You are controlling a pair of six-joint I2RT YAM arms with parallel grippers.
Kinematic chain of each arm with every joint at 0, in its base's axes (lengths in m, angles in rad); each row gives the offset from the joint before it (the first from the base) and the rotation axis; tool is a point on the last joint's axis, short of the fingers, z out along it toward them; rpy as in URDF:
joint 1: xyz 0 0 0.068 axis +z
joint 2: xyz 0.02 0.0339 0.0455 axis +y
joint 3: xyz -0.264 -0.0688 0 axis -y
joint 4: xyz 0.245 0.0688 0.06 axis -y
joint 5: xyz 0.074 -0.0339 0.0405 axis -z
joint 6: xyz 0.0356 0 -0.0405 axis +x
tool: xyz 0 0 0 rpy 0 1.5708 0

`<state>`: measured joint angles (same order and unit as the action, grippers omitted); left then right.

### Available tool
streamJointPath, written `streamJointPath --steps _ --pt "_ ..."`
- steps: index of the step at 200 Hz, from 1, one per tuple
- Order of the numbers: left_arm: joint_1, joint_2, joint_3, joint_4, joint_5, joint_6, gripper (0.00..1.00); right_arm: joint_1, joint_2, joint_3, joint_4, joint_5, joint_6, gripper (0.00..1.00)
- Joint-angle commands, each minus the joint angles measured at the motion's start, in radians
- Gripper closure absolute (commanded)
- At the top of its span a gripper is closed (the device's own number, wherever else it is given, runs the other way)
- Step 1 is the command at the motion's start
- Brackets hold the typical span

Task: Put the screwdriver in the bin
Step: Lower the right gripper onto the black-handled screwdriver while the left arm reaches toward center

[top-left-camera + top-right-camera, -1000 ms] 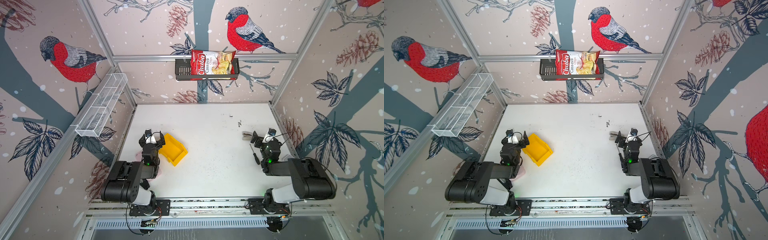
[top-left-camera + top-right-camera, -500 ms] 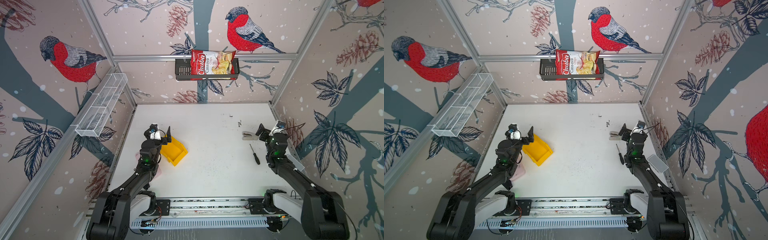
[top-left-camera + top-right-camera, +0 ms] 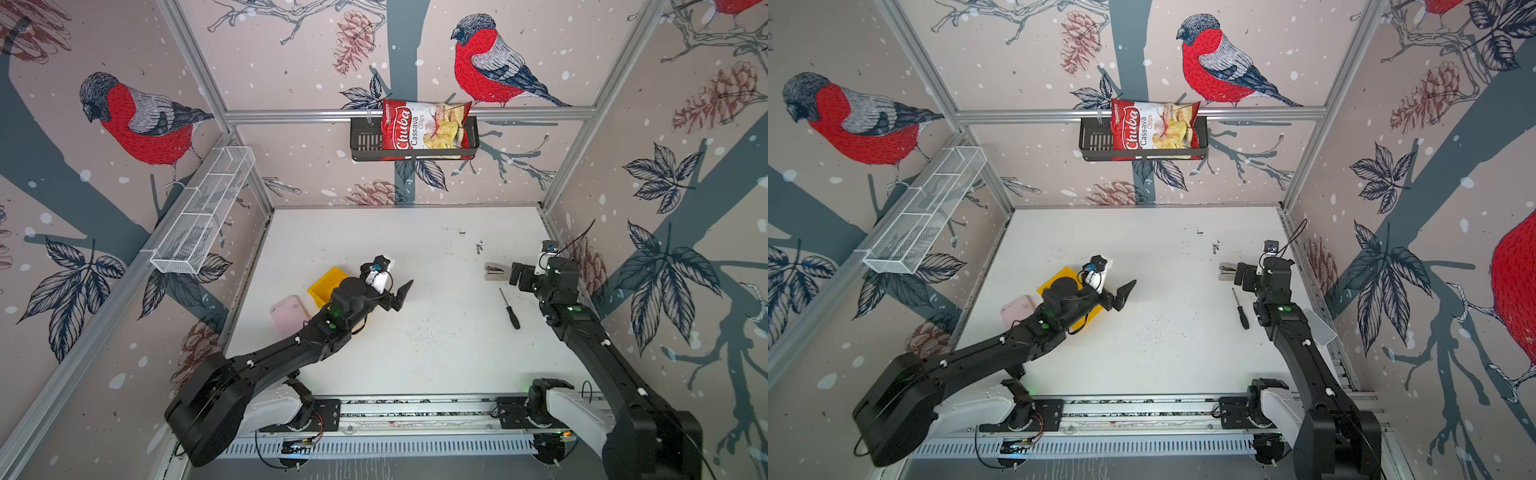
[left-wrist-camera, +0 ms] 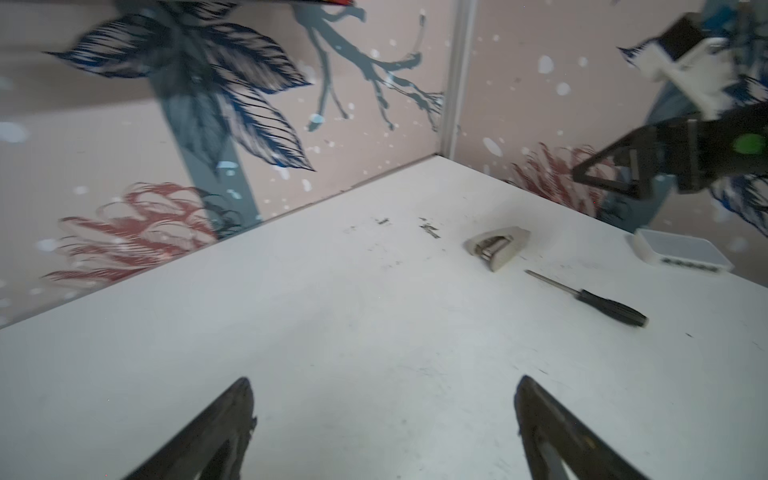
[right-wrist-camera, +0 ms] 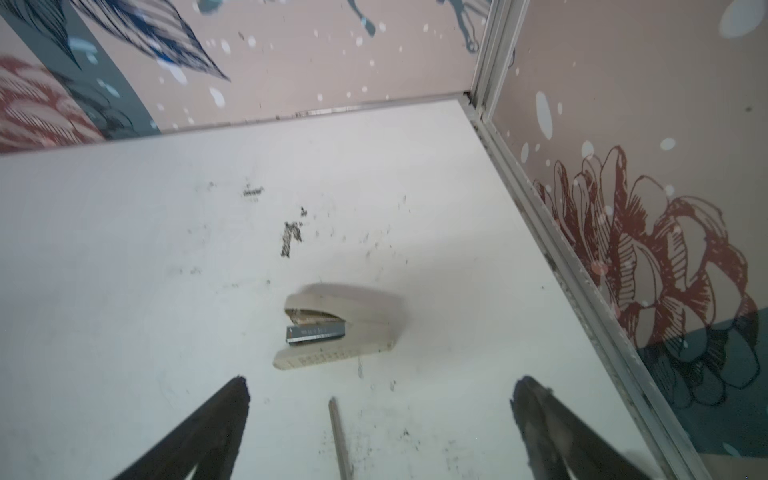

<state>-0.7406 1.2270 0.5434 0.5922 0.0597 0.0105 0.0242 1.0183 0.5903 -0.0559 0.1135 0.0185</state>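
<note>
Bird wallpaper (image 3: 149,124) all round, white counter (image 3: 415,249) underneath.

In both top views the screwdriver (image 3: 509,311) lies flat on the right side of the counter with nothing touching it. It is well apart from the yellow bin (image 3: 323,286) on the left. Your left arm (image 3: 291,353) leans over the bin and hides part of it. The left gripper (image 3: 400,296) hangs past the bin toward the middle, jaws wide, holding nothing. The right gripper (image 3: 519,277) hovers just beside the stapler (image 3: 496,271), near the screwdriver's tip end, also wide and empty. A pink case (image 3: 289,313) sits just beside the bin; not your target.

Left wrist view: fingers (image 4: 232,415) spread over bare counter. The screwdriver (image 4: 590,299) is far ahead and off to one side, so this arm isn't lined up on it.

Right wrist view: fingers (image 5: 224,415) spread, and only the shaft tip (image 5: 338,436) shows between them, with the stapler (image 5: 338,328) dead ahead. The handle is out of frame, so I'd say you're aimed too far forward. Back off and centre on the handle before closing, since the stapler is close enough to bump. After that it's a carry across to the bin.
</note>
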Motion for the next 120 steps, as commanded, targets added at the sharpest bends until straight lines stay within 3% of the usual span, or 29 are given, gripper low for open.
streamJointPath --steps 1,32,50,120 --pt "-0.041 0.076 0.048 0.016 0.118 0.034 0.04 0.002 0.052 0.016 -0.109 0.063 -0.135 0.0" --pt "-0.075 0.175 0.119 0.02 0.248 0.076 0.04 0.015 0.158 0.067 -0.214 0.142 -0.217 0.0" --pt "-0.089 0.216 0.156 -0.006 0.289 0.116 0.04 0.019 0.194 0.062 -0.195 0.116 -0.221 0.01" --pt "-0.111 0.243 0.201 -0.064 0.293 0.184 0.04 0.108 0.442 0.158 -0.248 0.039 -0.205 0.02"
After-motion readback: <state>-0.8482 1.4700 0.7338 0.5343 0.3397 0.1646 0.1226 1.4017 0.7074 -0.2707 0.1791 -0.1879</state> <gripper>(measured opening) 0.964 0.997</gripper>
